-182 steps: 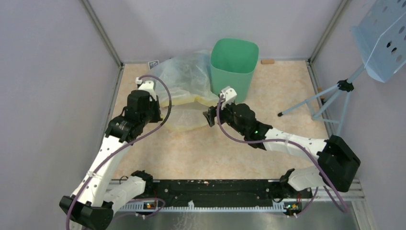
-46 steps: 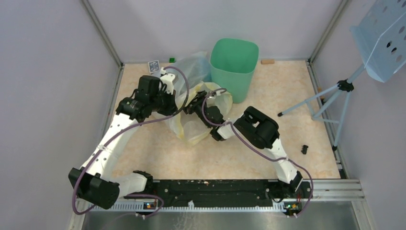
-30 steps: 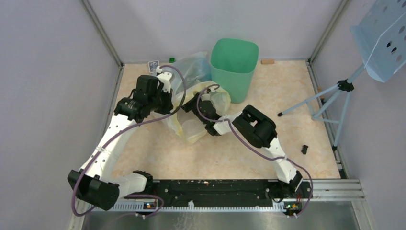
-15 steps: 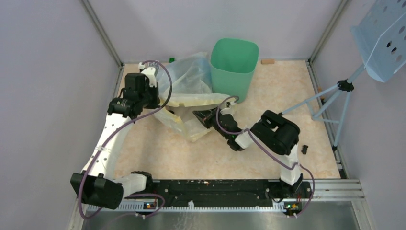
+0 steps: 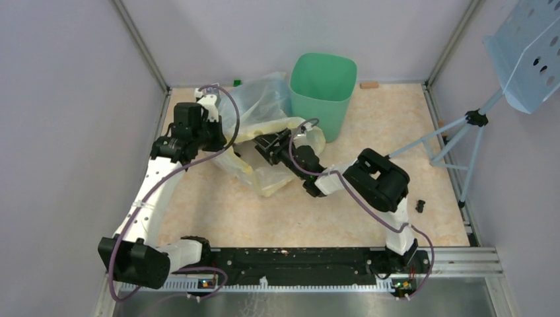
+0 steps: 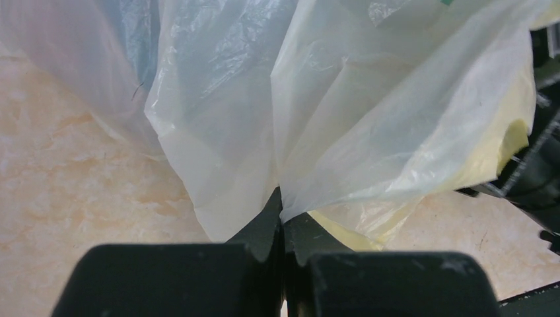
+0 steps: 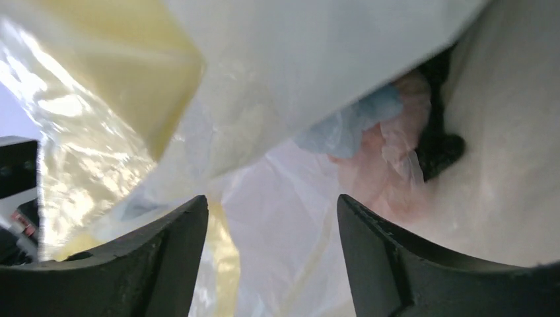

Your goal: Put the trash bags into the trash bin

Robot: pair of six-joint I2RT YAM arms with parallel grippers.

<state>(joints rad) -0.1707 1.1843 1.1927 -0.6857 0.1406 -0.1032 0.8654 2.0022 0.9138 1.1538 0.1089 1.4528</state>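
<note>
At the back of the table (image 5: 396,112), the trash bag (image 5: 263,98) lies crumpled against the left side of the trash bin (image 5: 322,92). The bin stands upright, and nothing can be seen inside it from above. The pale blue film runs into the bag's yellow-edged mouth (image 5: 264,173), which spreads in front of it.

The left gripper (image 6: 282,221) has its jaws pressed together on a fold of the bag. From above, its tips are lost in the plastic. The right gripper (image 7: 271,264) reaches into the same bag with its jaws apart. Loose film lies between them, but nothing is pinched. A pale blue crumple shows through the film there; what it belongs to cannot be told.

Right of the arms, a tripod stand (image 5: 472,120) carries a perforated panel (image 5: 531,49) that the frame edge cuts off.

There is one bin, one pale blue bag with a yellow rim, and two arms. One small black piece (image 5: 419,205) lies near the tripod's foot.
</note>
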